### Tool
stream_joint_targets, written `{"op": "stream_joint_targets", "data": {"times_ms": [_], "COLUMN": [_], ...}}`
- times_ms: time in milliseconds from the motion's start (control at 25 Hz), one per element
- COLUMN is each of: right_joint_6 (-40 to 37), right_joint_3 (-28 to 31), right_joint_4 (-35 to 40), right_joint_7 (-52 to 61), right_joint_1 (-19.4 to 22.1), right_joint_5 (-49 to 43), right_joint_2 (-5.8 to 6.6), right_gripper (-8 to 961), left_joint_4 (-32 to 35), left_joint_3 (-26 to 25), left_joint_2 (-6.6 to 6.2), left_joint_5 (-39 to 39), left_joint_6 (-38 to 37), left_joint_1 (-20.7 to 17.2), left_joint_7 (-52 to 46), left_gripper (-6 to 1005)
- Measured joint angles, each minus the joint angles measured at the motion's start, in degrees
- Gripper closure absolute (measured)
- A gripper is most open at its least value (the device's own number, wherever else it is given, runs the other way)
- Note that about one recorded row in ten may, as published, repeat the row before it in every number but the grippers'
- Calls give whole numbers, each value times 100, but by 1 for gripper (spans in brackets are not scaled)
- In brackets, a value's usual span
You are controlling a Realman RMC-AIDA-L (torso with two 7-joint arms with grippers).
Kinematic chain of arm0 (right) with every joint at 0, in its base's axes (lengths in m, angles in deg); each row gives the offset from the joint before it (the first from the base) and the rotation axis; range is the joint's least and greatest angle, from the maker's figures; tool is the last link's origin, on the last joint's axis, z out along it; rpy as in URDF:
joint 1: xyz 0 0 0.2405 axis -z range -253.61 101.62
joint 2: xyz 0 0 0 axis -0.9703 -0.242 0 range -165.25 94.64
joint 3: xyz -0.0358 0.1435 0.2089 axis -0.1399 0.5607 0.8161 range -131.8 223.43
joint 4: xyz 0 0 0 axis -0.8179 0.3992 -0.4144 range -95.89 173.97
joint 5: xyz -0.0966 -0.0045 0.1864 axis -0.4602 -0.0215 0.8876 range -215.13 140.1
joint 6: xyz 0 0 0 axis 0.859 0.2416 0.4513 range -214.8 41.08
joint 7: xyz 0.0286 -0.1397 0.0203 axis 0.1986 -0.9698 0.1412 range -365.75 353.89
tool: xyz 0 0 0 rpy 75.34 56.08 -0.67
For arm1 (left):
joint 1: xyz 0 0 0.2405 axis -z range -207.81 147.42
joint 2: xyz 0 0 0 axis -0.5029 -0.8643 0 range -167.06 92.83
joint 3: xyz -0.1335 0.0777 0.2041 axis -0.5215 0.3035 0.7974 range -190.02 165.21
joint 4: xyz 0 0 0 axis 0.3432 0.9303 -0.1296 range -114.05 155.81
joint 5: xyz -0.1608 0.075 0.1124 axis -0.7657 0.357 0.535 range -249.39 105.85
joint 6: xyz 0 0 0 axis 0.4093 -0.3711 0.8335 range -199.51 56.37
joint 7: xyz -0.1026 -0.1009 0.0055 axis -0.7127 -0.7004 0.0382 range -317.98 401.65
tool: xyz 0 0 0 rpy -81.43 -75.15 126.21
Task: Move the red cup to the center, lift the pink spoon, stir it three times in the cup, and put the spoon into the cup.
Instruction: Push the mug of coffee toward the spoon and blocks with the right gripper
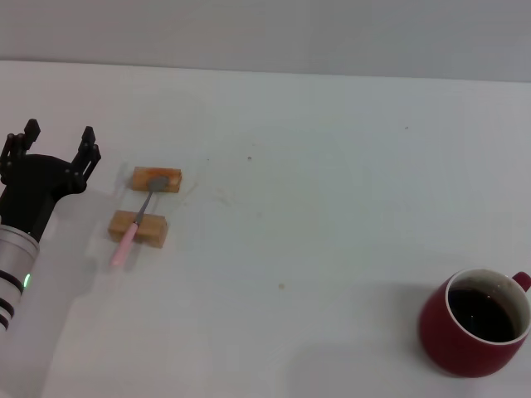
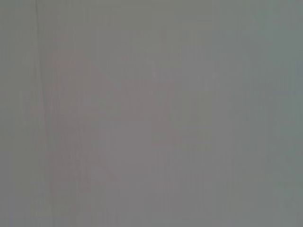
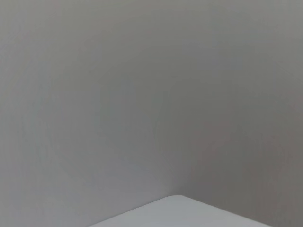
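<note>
Grey blankness fills my left wrist view, so it tells me nothing about what lies under that arm. My right wrist view is nearly as bare: a plain grey surface with only a pale rounded corner of the table (image 3: 180,213) at one edge. My right gripper appears in no view, so I cannot say how it stands.

From my head view, the red cup (image 1: 473,325) sits near the table's front right corner, dark liquid inside its white rim. Its handle is partly cut off by the picture's right edge. It stands well apart from the center (image 1: 282,224), which is plain white tabletop.

My left gripper (image 1: 58,141) hovers at the far left of the table, fingers spread wide with clear space between them, holding nothing and touching nothing. Its arm runs down and out of the picture's lower left corner.

Just right of that claw, the pink spoon (image 1: 137,220) lies across two tan wooden blocks: its grey bowl rests on the farther block (image 1: 157,178), its shaft crosses the nearer block (image 1: 138,228), and the pink handle end slopes past it toward the table.
</note>
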Motion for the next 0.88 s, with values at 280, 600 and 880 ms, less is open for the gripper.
{"op": "stream_joint_targets", "data": {"times_ms": [280,600,880], "right_joint_6": [-3,3,7], "right_joint_3": [0,-148,-155], "right_joint_4": [-34,-135,-400], "right_joint_7": [0,0,-325], "right_joint_1": [79,116,250], "right_joint_5": [-158,-362,-813], "right_joint_2": [0,0,0], "right_gripper": [951,953,953], "left_joint_4": [-6,9,26], "left_joint_3": [0,0,-7], "left_joint_2": [-8,-8,-16], "left_joint_5": [0,0,0], "left_joint_6": [0,0,0], "left_joint_1": [-1,10,42], "left_joint_7": [1,11,18], "left_gripper": [215,215,215]}}
